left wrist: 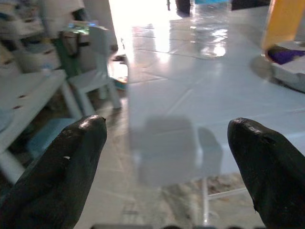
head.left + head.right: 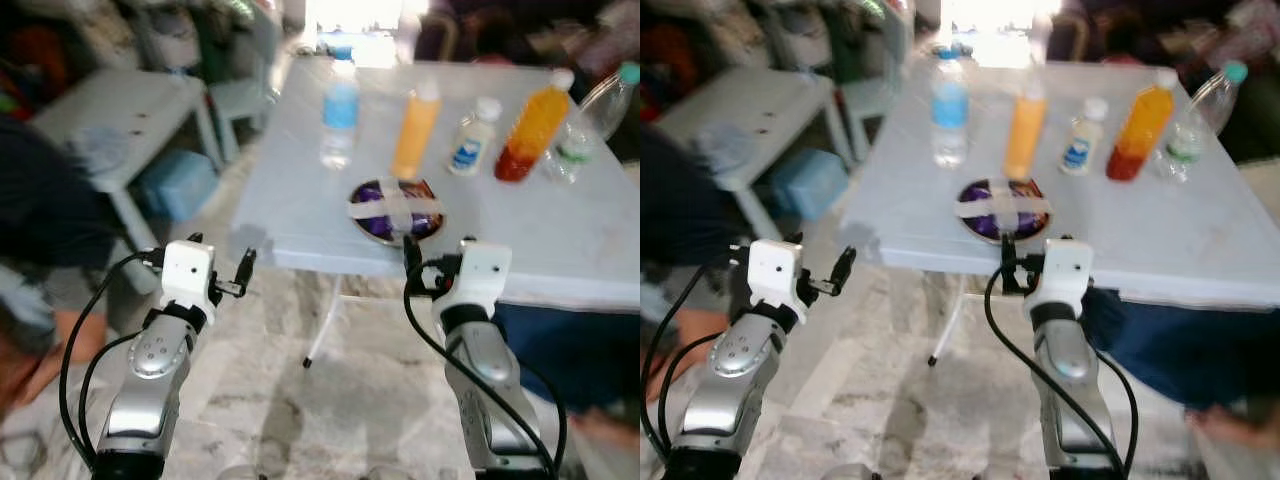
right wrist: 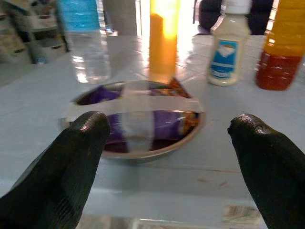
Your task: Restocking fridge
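Right wrist view: open right claw [image 3: 164,157] faces taped bowl [image 3: 136,119] (purple contents).

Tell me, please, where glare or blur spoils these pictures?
Both eye views are softly blurred, with a blown-out bright patch beyond the table; the left wrist view has glare on the tabletop; in the right wrist view backlight washes out the orange bottle, and the covered bowl is soft.

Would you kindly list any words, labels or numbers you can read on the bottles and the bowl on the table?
None can be read.
Water bottle: blue label, print too blurred.
White bottle: blue and white label, wording too blurred.
Orange bottle: no label visible.
Orange-red bottle: no legible text.
Clear bottle: green label, too small.
Taped bowl: purple packet inside, print unreadable.
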Tool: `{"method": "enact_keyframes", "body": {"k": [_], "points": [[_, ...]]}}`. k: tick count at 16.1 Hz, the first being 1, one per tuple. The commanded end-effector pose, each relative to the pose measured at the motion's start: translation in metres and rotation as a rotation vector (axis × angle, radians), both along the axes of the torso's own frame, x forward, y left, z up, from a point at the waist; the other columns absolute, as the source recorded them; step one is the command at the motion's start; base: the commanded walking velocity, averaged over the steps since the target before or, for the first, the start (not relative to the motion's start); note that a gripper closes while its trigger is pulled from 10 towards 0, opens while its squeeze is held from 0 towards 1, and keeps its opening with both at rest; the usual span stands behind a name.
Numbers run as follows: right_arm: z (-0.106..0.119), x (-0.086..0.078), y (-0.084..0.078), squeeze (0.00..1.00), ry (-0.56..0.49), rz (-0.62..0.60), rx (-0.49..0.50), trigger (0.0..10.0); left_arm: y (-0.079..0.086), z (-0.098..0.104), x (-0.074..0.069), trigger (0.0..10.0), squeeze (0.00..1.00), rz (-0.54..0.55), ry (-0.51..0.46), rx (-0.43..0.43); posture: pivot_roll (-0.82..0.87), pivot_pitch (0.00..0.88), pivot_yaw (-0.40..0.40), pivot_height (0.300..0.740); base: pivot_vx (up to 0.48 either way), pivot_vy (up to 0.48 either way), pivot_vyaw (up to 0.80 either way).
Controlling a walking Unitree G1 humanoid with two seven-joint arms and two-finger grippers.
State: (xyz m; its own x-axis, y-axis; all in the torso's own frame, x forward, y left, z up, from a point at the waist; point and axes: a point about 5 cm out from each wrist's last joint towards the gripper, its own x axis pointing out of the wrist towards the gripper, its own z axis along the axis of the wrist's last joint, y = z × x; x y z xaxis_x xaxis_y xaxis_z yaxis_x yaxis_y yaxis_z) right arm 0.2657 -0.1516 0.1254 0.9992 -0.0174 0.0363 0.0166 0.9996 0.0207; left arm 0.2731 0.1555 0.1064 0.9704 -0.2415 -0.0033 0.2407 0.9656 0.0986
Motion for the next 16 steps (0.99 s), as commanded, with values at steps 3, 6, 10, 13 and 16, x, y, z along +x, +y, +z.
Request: {"method": "enact_keyframes", "body": {"k": [3,6,10,13,16], "points": [[0.000,0.002,-0.009,0.00,0.008,-0.025,0.005,10.0,-0.006,0.002,-0.001,10.0,0.00,-0.015,-0.004,-0.003,0.00,0.059,0.029,0.740,0.000,0.000,-0.80],[0.006,0.015,-0.018,0.00,-0.010,-0.039,0.012,10.0,-0.002,0.002,-0.004,10.0,0.00,0.013,0.008,0.012,0.02,0.071,0.033,0.740,0.000,0.000,0.00],[0.015,0.024,-0.031,0.00,-0.040,-0.071,-0.005,10.0,-0.001,0.005,-0.010,10.0,0.00,-0.012,0.001,0.012,0.03,0.073,0.038,0.740,0.000,0.000,0.00],[0.026,0.009,-0.029,0.00,-0.077,-0.082,-0.015,10.0,0.010,0.013,-0.013,10.0,0.00,0.027,-0.017,0.004,0.00,0.054,0.055,0.740,0.179,0.000,0.16],[0.041,-0.004,-0.023,0.00,-0.129,-0.069,-0.011,10.0,0.014,0.017,-0.020,10.0,0.00,0.038,-0.017,-0.013,-0.01,0.041,0.060,0.740,0.278,0.000,0.51]]}}
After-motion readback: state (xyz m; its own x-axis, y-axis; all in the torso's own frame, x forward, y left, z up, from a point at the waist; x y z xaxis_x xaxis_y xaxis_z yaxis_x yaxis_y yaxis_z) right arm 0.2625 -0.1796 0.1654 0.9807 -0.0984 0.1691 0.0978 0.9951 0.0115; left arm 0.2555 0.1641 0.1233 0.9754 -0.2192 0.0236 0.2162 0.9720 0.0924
